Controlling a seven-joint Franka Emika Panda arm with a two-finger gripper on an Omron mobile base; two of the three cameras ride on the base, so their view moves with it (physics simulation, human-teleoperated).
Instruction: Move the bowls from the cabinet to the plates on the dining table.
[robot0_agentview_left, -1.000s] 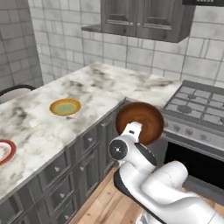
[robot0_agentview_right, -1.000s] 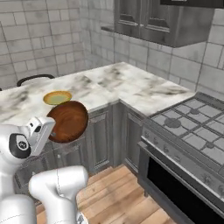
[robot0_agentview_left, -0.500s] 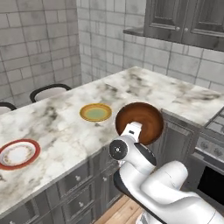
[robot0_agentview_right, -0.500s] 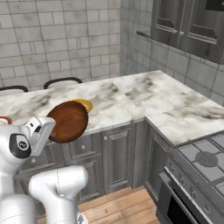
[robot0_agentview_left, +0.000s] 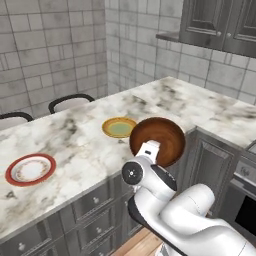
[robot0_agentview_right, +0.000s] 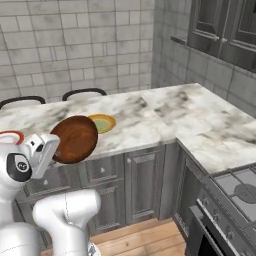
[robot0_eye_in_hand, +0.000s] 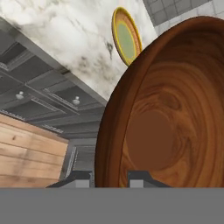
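Hand view: gripper pinches the brown bowl's rim.

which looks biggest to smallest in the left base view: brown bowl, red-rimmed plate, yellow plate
1. Brown bowl, clearly largest, though it is held up nearer the camera, so that is partly nearness.
2. Red-rimmed plate.
3. Yellow plate, partly hidden by the bowl; it looks clearly smaller than the red-rimmed plate.

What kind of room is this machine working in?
A home kitchen, by the look of it. A marble-topped dining table runs along grey drawers, set with a yellow-orange plate and a red-rimmed plate. Grey wall cabinets hang over tiled walls, and a stove sits at one side.
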